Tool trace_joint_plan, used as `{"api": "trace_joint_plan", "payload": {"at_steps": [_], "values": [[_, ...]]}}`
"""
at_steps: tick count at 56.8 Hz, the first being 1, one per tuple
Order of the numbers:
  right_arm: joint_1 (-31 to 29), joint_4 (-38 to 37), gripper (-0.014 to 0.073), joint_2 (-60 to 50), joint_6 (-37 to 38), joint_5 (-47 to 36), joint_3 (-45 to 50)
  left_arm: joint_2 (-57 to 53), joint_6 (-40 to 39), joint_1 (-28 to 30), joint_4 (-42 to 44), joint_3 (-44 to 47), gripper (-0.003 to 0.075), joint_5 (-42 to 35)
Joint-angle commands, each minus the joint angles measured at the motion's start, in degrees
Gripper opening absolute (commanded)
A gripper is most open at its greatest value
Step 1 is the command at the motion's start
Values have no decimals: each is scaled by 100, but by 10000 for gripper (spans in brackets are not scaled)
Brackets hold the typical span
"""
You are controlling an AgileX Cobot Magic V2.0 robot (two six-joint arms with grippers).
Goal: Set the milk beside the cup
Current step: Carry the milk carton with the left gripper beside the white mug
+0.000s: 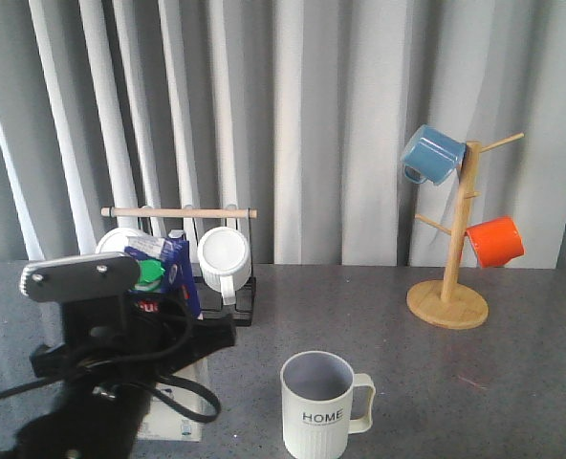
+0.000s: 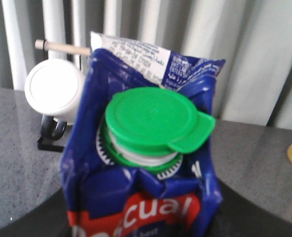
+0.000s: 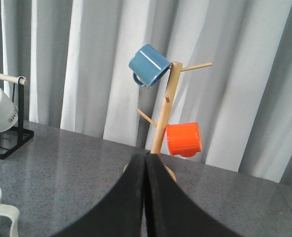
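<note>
In the front view, the blue-and-white gable-top milk carton with a green round cap (image 1: 168, 273) is seen at the left of the grey speckled table (image 1: 512, 382), largely hidden behind the black left arm. The left gripper (image 1: 159, 316) is set around the carton, but its fingers are hidden here and whether they are closed on it cannot be told. The pale ribbed mug lettered "HOME" (image 1: 318, 406) stands near the front edge, apart from the carton to its right. Behind the carton, plain white mugs (image 1: 224, 256) hang on a black rack with a wooden rod (image 1: 180, 212). A wooden mug tree (image 1: 452, 258) bearing a blue mug (image 1: 433, 154) and an orange mug (image 1: 494, 241) stands at the right.

In the left wrist view, the carton (image 2: 146, 182) fills the frame, its cap (image 2: 153, 121) facing the camera; the dark fingers show at the bottom, on both sides of the carton.

In the right wrist view, the right gripper (image 3: 146, 197) is shown with its dark fingers (image 3: 131, 197) pressed together, nothing between them.
</note>
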Motion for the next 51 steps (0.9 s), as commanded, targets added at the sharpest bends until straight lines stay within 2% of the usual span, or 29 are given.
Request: {"api": "trace_joint_plan", "payload": {"at_steps": [1,15,43,51], "values": [[-50,-61,-8,-28,-18,-410,-182,297,122,-340,60,-450,-3,-415],[-50,-61,-8,-28,-18,-410,-182,978,109,-710,41,-1080,0,-421],[-50,-61,-8,-28,-18,-410,-182,1317,-3,-694,70,-1198,3,-814],[-50,-61,-8,-28,-18,-410,-182,1482,-292,-624,44,-1198,3,-814]]}}
